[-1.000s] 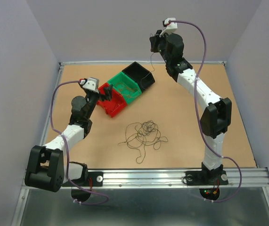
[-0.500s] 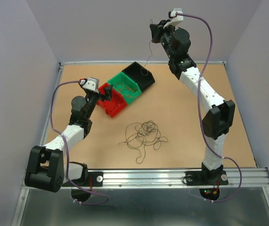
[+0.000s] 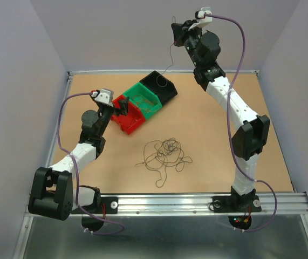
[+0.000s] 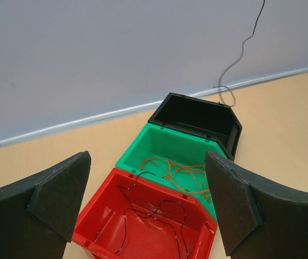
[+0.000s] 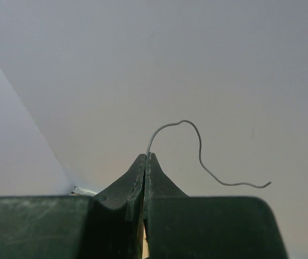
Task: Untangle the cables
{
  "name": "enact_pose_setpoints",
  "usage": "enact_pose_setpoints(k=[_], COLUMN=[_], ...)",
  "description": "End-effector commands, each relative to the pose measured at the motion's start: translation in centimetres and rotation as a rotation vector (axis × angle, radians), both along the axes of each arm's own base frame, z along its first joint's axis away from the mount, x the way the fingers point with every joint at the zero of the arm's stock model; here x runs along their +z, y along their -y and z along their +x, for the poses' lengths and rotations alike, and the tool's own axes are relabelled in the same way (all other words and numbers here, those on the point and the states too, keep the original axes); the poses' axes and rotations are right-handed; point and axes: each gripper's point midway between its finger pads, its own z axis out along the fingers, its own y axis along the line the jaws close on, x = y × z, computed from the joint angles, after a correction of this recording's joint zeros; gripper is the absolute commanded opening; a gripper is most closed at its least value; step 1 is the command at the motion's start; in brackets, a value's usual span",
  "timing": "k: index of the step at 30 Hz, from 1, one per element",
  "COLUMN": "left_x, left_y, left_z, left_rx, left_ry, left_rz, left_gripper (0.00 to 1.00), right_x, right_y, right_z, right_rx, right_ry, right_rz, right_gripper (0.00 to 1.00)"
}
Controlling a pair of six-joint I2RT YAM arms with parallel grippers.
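Plainly, the cables are only partly sorted. A single thin dark wire (image 3: 170, 58) hangs from the right tool (image 3: 176, 33), whose two fingers are pressed together on its upper end; in the right wrist view a short free tail curls out past the closed tips. This strand's long axis runs close to vertical, from the raised tool at the top down to a small curl at the far rim of the open black plastic bin (image 3: 167, 95). Whether the tip touches the bin I cannot tell. Next to it, the open green plastic bin (image 3: 143, 87) already holds a few pale orange-looking strands, and the open red plastic bin (image 3: 134, 127) holds some thin dark ones, so part of the sorting looks done. What is left is the loose curly tangle of dark wires (image 3: 165, 152), lying well apart from the bins near the middle of the brown board worktop (image 3: 213, 135), with loops sprawling every way and no clear long axis. The left tool (image 3: 122, 106) hangs just beside the red bin with its fingers spread apart and nothing between them.
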Motion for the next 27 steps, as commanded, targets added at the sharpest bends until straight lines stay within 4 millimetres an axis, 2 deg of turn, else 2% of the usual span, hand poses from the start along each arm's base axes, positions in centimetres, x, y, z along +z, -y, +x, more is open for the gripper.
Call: enact_pose_setpoints(k=[1, 5, 6, 8, 9, 12, 13, 16, 20, 21, 23, 26, 27], left_x=[4.2, 4.2, 4.3, 4.3, 4.3, 4.4, 4.4, 4.3, 4.3, 4.3, 4.4, 4.5, 4.4], left_y=[-0.1, -0.1, -0.1, -0.2, -0.2, -0.2, -0.2, -0.2, -0.2, -0.2, -0.1, -0.1, -0.1], left_z=[-0.5, -0.5, -0.5, -0.6, -0.6, -0.5, -0.5, -0.5, -0.5, -0.6, -0.6, -0.7, -0.7], left_rx=[-0.004, -0.004, -0.006, -0.004, -0.004, -0.004, -0.001, 0.000, 0.000, -0.002, -0.006, -0.011, -0.011], left_ry=[0.127, 0.127, 0.129, 0.129, 0.128, 0.131, 0.131, 0.128, 0.130, 0.130, 0.133, 0.134, 0.133], left_rz=[-0.023, -0.023, -0.023, -0.022, -0.021, -0.022, -0.023, -0.021, -0.020, -0.021, -0.020, -0.021, -0.021], left_gripper=[0.99, 0.99, 0.99, 0.99, 0.99, 0.99, 0.99, 0.99, 0.99, 0.99, 0.99, 0.99, 0.99], right_x=[-0.3, -4.6, -7.0, -9.0, -11.1, -13.7, -15.2, -17.0, -21.1, -23.0, -25.6, -32.1, -33.6], right_y=[-1.3, -2.3, -2.4, -2.9, -3.3, -3.9, -4.1, -4.6, -5.3, -5.3, -5.5, -5.0, -5.6], right_z=[0.3, 1.4, 1.9, 2.1, 2.4, 2.7, 2.9, 3.1, 2.9, 2.8, 2.8, 3.6, 4.4], right_rx=[0.048, 0.059, 0.054, 0.053, 0.054, 0.052, 0.056, 0.072, 0.106, 0.107, 0.103, 0.049, 0.055], right_ry=[0.031, -0.032, -0.064, -0.082, -0.112, -0.141, -0.161, -0.186, -0.253, -0.293, -0.353, -0.553, -0.589], right_rz=[0.025, 0.000, -0.021, -0.045, -0.066, -0.095, -0.105, -0.120, -0.158, -0.166, -0.181, -0.225, -0.226], right_gripper=[0.00, 0.00, 0.00, 0.01, 0.00, 0.00, 0.00, 0.01, 0.01, 0.01, 0.00, 0.01, 0.00])
